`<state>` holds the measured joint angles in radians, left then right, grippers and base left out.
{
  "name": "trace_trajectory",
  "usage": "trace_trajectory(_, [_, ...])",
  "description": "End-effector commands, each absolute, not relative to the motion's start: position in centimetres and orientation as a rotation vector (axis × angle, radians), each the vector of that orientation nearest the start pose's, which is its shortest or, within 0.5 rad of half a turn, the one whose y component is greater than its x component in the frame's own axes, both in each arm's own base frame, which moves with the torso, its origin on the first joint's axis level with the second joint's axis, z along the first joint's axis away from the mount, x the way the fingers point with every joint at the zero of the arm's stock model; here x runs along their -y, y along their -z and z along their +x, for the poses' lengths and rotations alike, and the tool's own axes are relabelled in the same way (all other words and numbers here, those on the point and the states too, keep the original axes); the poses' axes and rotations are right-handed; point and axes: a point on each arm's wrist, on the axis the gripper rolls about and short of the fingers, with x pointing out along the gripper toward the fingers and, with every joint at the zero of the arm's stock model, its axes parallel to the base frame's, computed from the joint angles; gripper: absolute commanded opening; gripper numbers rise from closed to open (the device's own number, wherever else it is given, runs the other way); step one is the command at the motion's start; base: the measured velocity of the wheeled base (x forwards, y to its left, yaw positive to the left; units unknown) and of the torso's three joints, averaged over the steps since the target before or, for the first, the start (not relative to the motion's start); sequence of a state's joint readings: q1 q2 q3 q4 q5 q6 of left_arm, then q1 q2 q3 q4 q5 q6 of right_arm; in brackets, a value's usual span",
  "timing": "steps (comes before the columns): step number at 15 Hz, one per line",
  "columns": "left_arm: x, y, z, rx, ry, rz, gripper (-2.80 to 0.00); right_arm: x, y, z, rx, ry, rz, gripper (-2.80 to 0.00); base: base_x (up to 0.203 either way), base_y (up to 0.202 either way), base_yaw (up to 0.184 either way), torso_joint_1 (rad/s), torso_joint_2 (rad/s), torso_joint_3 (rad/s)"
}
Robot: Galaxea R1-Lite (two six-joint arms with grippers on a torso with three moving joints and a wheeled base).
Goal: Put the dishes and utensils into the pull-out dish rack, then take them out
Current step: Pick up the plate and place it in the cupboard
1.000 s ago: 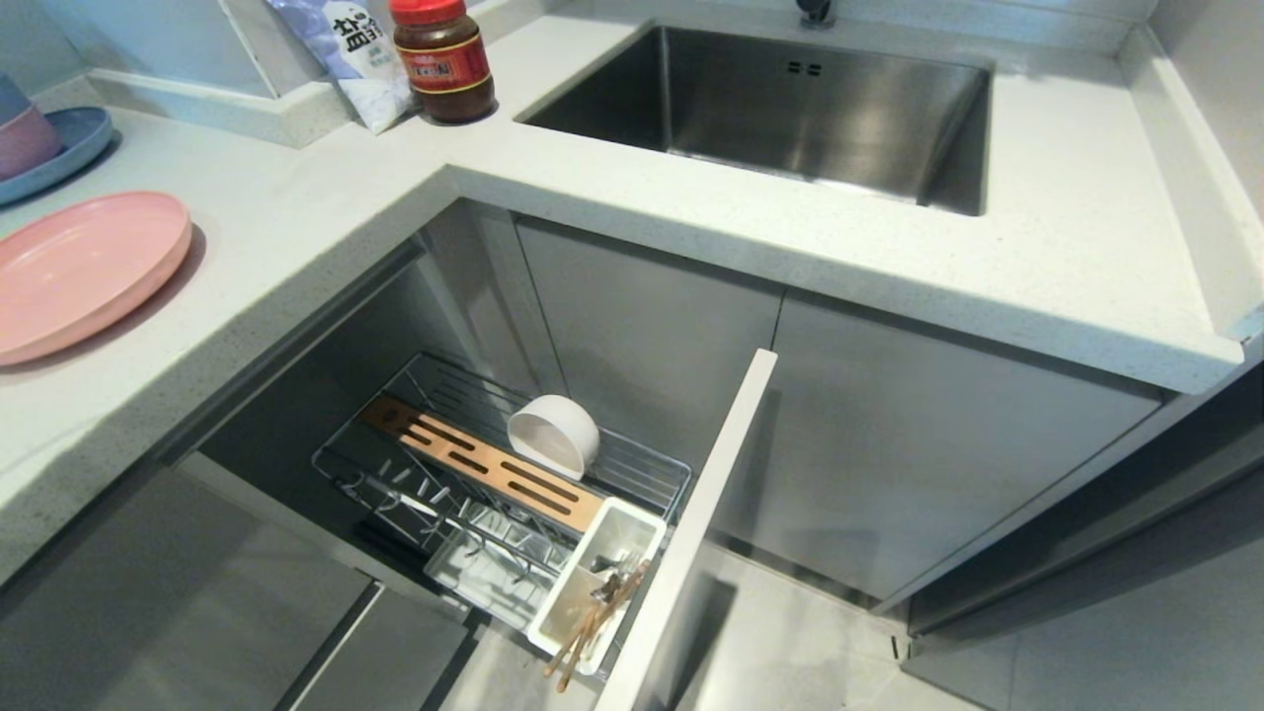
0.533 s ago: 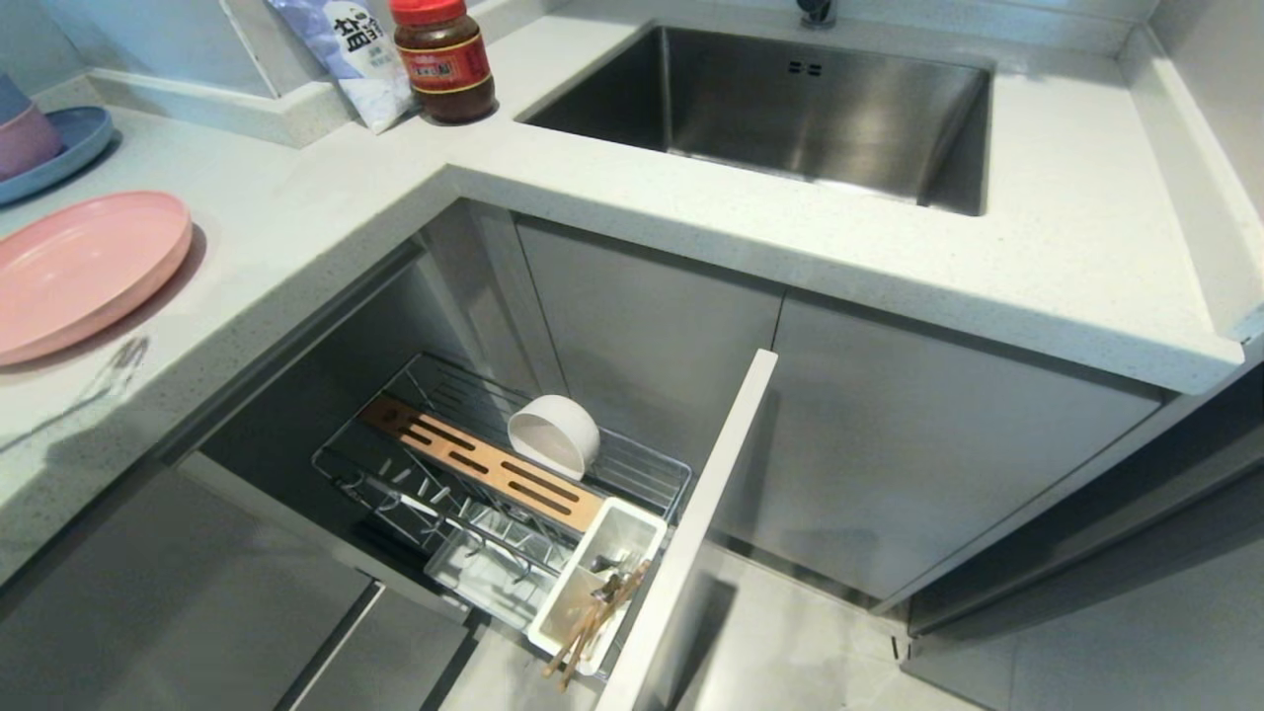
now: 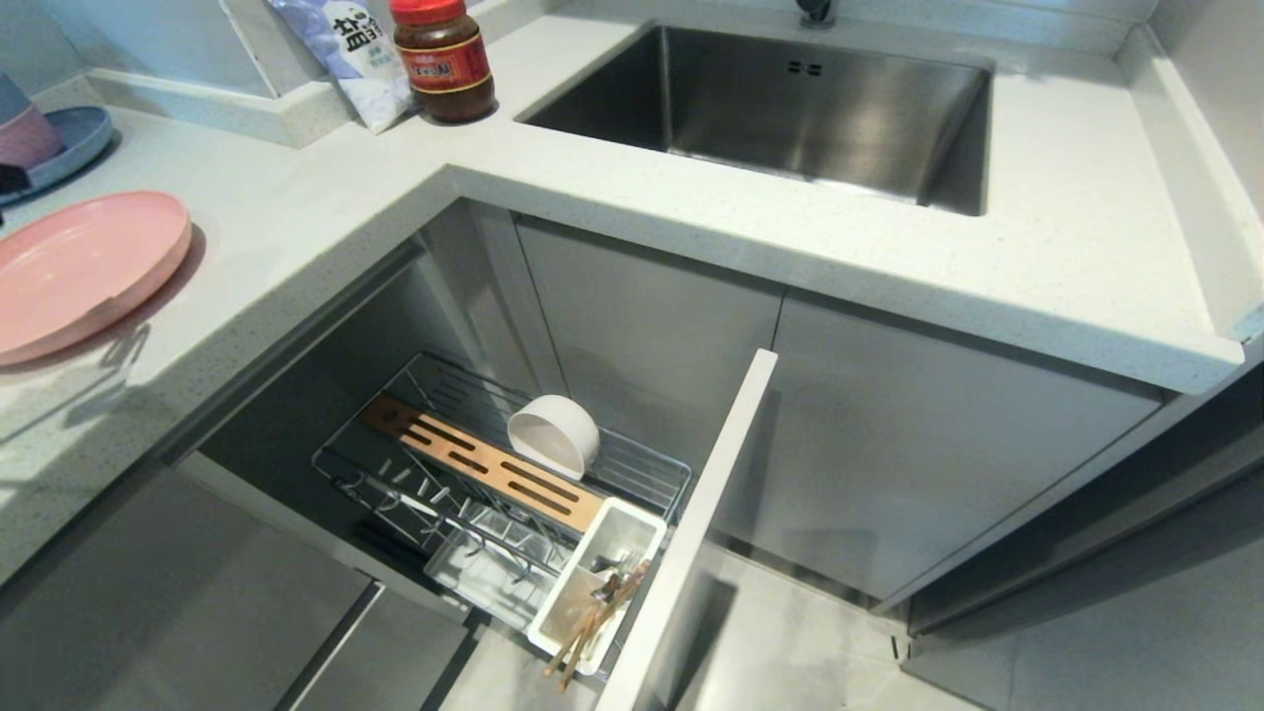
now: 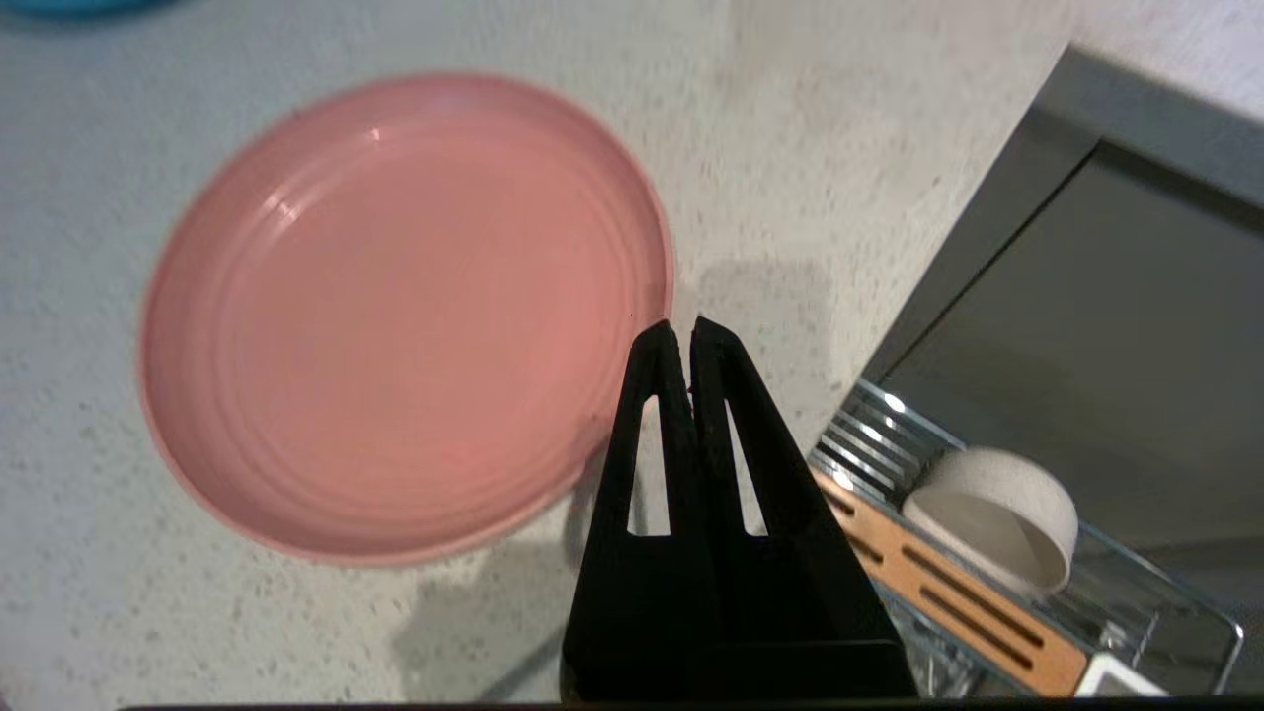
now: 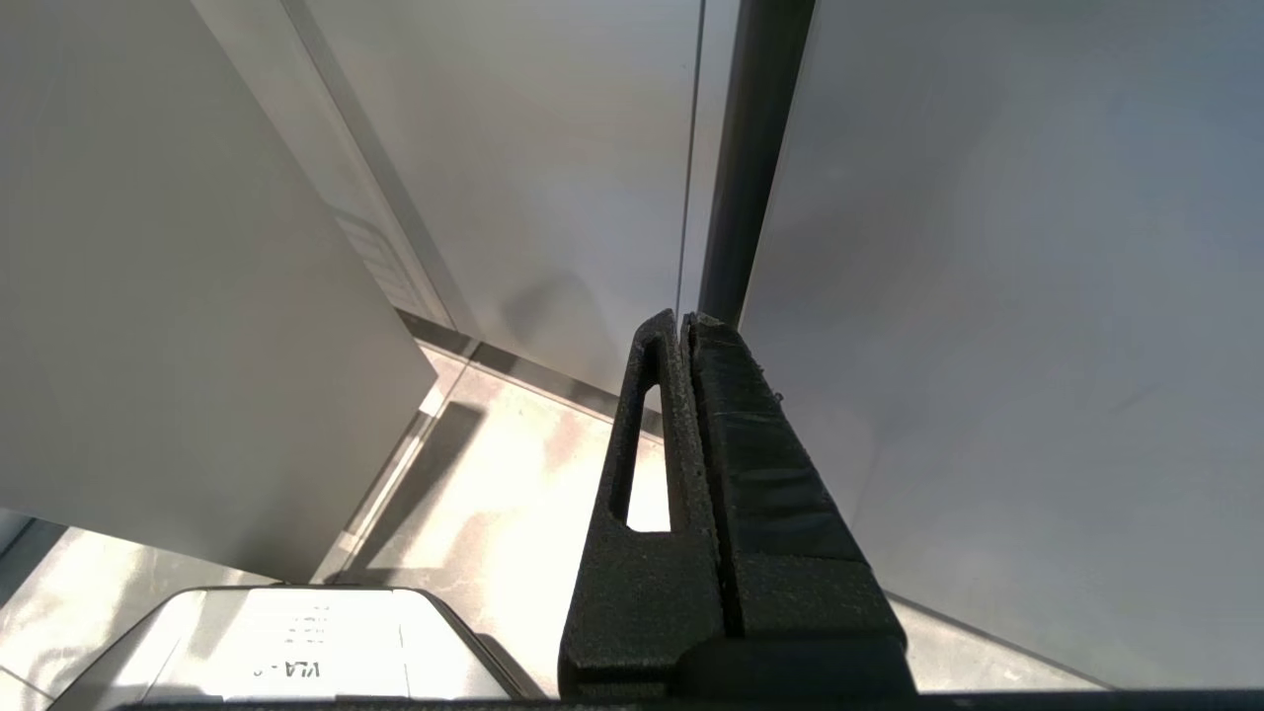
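The pink plate lies flat on the counter at the left. My left gripper hangs shut and empty above the counter, its tips at the plate's rim on the rack side. Below the counter the pull-out dish rack stands drawn out. The cream bowl leans on its side behind the wooden strip. The chopsticks and dark metal utensils rest in the white cutlery tray. My right gripper is shut, parked low by cabinet fronts.
A blue plate bearing stacked bowls sits behind the pink plate. A sauce jar and a salt bag stand by the steel sink. The rack's front panel juts out beside closed cabinet doors.
The left arm's shadow has come onto the counter and slid toward the pink plate. A dark part now shows at the head view's left edge. Rack and dishes are unmoved.
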<state>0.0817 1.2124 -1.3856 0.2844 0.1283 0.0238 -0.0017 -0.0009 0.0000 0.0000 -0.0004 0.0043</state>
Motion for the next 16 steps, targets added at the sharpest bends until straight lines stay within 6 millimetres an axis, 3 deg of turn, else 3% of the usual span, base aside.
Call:
trace_trajectory(1, [-1.5,-37.2,16.6,-0.147,-0.204,0.025,-2.8,0.0,-7.5,-2.3,0.003,0.002,0.005,-2.8,0.0,0.0,0.0,0.0,0.0,0.0])
trace_trajectory(4, [-1.7,-36.8,17.4,-0.171,-0.238,0.029,-2.8,0.0,-7.5,-2.3,0.003,0.002,0.005,-2.8,0.0,0.0,0.0,0.0,0.0,0.0])
trace_trajectory(5, [-1.7,-36.8,17.5,-0.172,-0.236,0.029,-0.85,0.0,-7.5,-2.3,0.003,0.002,0.005,-2.8,0.0,0.0,0.0,0.0,0.0,0.0])
trace_trajectory(6, [-1.7,-36.7,17.8,-0.175,-0.238,0.028,0.0,0.0,-7.5,-2.3,0.003,0.002,0.005,-2.8,0.0,0.0,0.0,0.0,0.0,0.0])
trace_trajectory(11, [-1.9,-36.2,19.5,-0.247,-0.267,0.023,0.0,0.0,-7.5,-2.3,0.003,0.003,0.005,-2.8,0.0,0.0,0.0,0.0,0.0,0.0])
trace_trajectory(16, [-2.2,-35.0,22.4,-0.301,-0.311,-0.01,0.0,0.0,-7.5,-2.3,0.003,0.002,0.005,-2.8,0.0,0.0,0.0,0.0,0.0,0.0])
